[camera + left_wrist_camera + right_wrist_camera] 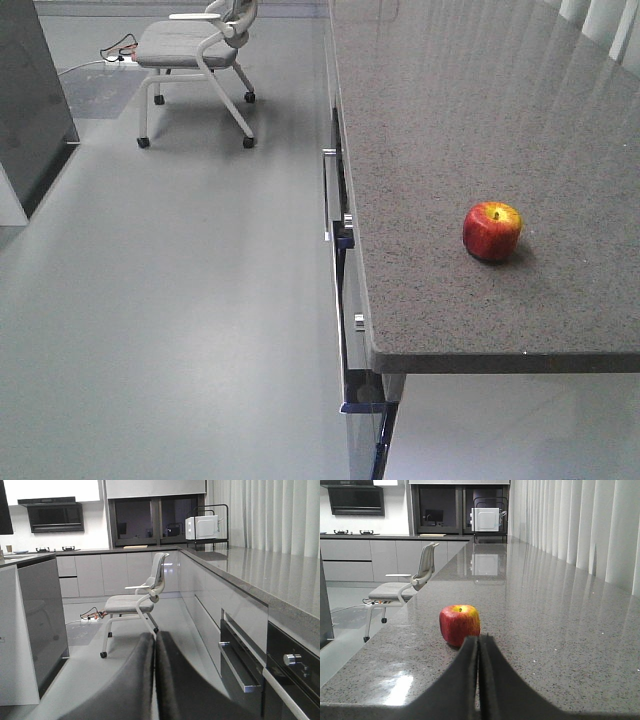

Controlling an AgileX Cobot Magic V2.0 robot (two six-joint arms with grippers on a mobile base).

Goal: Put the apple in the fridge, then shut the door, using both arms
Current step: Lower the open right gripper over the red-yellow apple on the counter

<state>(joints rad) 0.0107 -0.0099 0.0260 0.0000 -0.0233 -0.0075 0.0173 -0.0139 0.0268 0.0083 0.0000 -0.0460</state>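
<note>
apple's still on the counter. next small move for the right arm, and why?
Probably open the right gripper first. Its jaws are shut, and the apple sits on the countertop just ahead of it, not yet gripped. It likely has to open before it advances to grasp. The left gripper, also shut, is out past the counter's edge, with no apple in its view.

Count: 1 apple [492, 231], 1 table [480, 100], 1 wheeled chair [185, 45], 1 microwave [202, 528], 1 range hood [55, 516], 2 grippers: left gripper [154, 640], right gripper [479, 642], one per wrist view
</note>
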